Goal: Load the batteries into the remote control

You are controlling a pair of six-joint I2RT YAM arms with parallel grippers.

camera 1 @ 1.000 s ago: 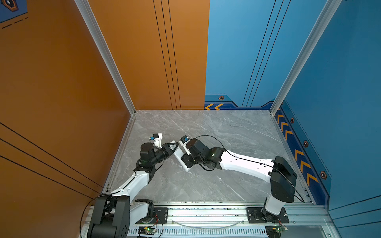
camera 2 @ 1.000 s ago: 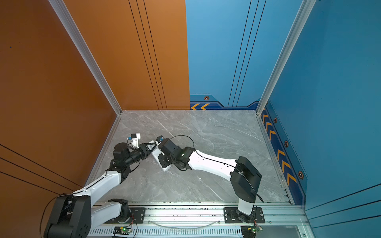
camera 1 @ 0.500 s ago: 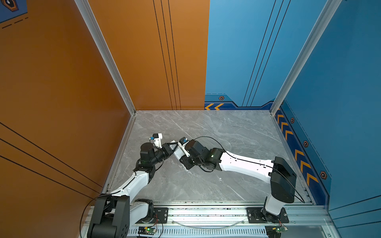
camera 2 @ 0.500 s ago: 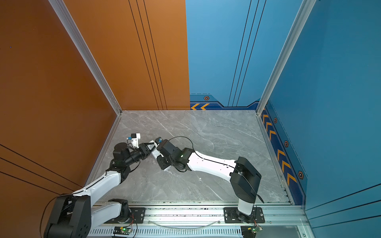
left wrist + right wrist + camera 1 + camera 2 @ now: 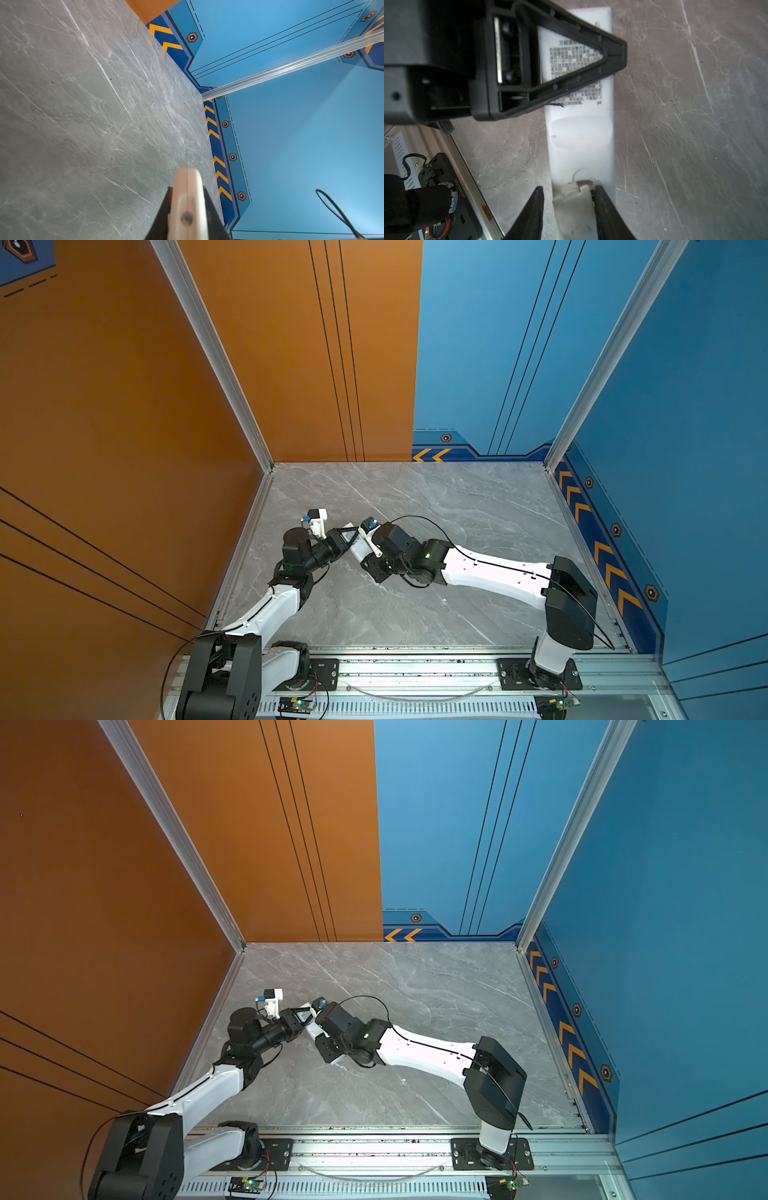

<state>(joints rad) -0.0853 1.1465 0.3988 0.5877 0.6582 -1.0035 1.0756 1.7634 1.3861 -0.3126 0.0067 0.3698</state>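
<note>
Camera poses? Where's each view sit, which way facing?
Top views: high above the front rail, looking down on the tabletop, left arm, right arm.
Left wrist: behind the left gripper, looking past the clamped remote control to the blue walls.
Right wrist: over the right gripper, along the remote control's back; left gripper crosses it.
All share: remote control, left gripper.

Grey marble floor (image 5: 436, 497) meets an orange wall (image 5: 104, 406) and a blue wall (image 5: 685, 406).

Smooth white plastic remote control (image 5: 581, 135), slight sheen; matt black plastic left gripper (image 5: 616, 54); table (image 5: 415, 614) smooth grey marble-look, low gloss; near rail (image 5: 415, 668) brushed metal; walls (image 5: 540, 344) smooth matt panels.
</note>
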